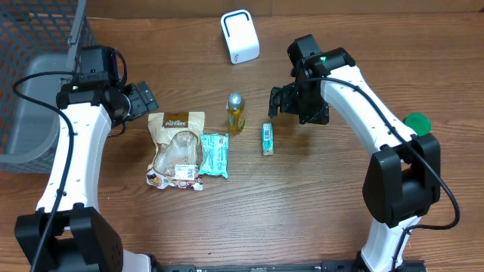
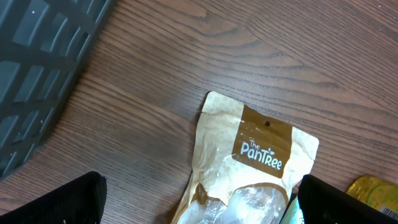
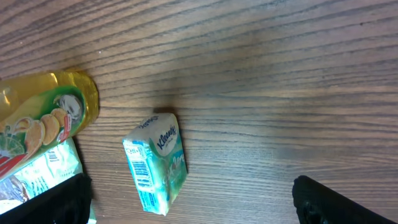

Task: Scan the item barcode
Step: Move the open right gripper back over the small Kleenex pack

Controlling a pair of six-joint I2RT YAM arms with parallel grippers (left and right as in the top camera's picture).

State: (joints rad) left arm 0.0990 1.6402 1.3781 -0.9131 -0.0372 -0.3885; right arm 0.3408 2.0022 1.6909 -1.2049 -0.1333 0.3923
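Several items lie mid-table: a tan PanTree pouch (image 1: pixel 176 149), a teal packet (image 1: pixel 214 154), a yellow bottle (image 1: pixel 236 112) and a small teal Kleenex pack (image 1: pixel 268 139). The white scanner box (image 1: pixel 240 36) stands at the far edge. My left gripper (image 1: pixel 144 100) hovers open over the pouch's top edge; in its wrist view the pouch (image 2: pixel 249 162) lies between the wide-spread fingers (image 2: pixel 68 199). Just right of the bottle, my right gripper (image 1: pixel 283 102) is open and holds nothing. The Kleenex pack (image 3: pixel 157 163) lies below it with a barcode on its side, and the bottle (image 3: pixel 43 118) is at left.
A grey mesh basket (image 1: pixel 38 106) stands at the far left, close to my left arm; its wall fills the wrist view's corner (image 2: pixel 37 68). A green lid (image 1: pixel 417 122) lies at the right by the right arm's elbow.
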